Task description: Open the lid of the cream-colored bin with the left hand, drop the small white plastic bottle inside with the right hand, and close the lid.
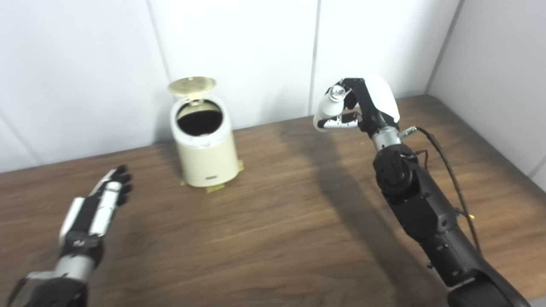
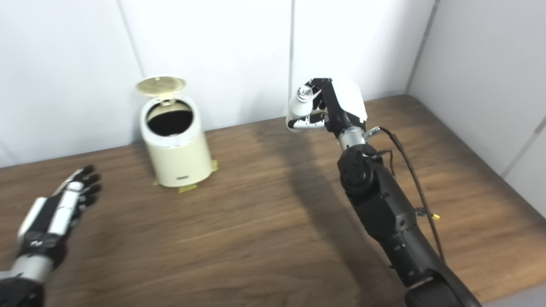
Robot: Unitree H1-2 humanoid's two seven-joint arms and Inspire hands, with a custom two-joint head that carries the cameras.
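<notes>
The cream-colored bin [image 1: 207,149] stands on the wooden table near the back wall, left of centre. Its round lid [image 1: 191,85] is tipped up and the dark inside shows. My right hand [image 1: 362,108] is raised above the table, well to the right of the bin, and is shut on the small white plastic bottle [image 1: 329,108], which has a silver cap on top. My left hand [image 1: 102,204] is open and empty, low over the table in front and to the left of the bin, apart from it.
The wooden table [image 1: 273,221] ends at its right edge near a grey side wall. White wall panels close off the back. Yellow tape bits [image 1: 215,188] mark the bin's base. A black cable [image 1: 448,170] runs along my right forearm.
</notes>
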